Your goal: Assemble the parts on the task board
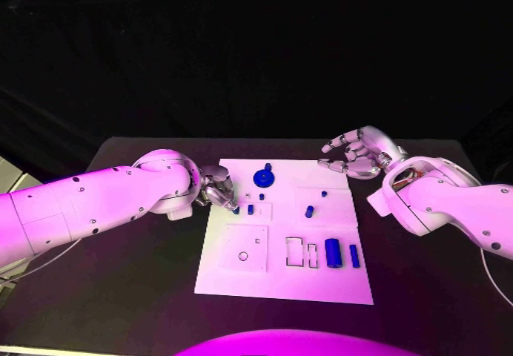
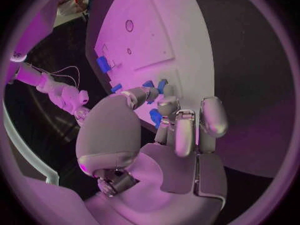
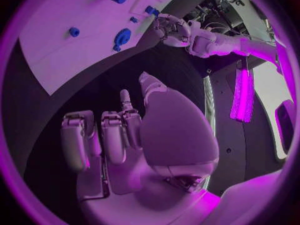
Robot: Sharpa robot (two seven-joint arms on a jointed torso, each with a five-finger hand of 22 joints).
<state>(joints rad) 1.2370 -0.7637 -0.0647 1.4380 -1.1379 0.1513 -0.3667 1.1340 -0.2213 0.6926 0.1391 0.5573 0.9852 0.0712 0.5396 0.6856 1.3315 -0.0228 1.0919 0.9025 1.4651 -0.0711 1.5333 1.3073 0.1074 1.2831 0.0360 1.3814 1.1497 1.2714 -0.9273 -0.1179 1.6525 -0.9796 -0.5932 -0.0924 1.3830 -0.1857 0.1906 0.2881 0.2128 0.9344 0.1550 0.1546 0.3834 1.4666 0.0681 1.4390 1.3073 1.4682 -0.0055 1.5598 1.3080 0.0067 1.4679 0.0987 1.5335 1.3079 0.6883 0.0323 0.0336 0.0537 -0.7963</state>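
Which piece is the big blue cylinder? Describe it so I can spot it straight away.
Start at the white task board in the middle of the table and go to its near edge, right of centre. The big blue cylinder lies there beside two empty rectangular slots. It is thicker than the slim blue bar on its right.

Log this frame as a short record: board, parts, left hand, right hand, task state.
board: white task board on the black table
parts: round blue piece far side; blue cylinder and slim blue bar near side; small blue peg mid-board
left hand: left hand at the board's left edge, fingertips on a small blue part
right hand: right hand beyond the far right corner, fingers apart, holding nothing
task state: unfinished; rectangular slots unfilled
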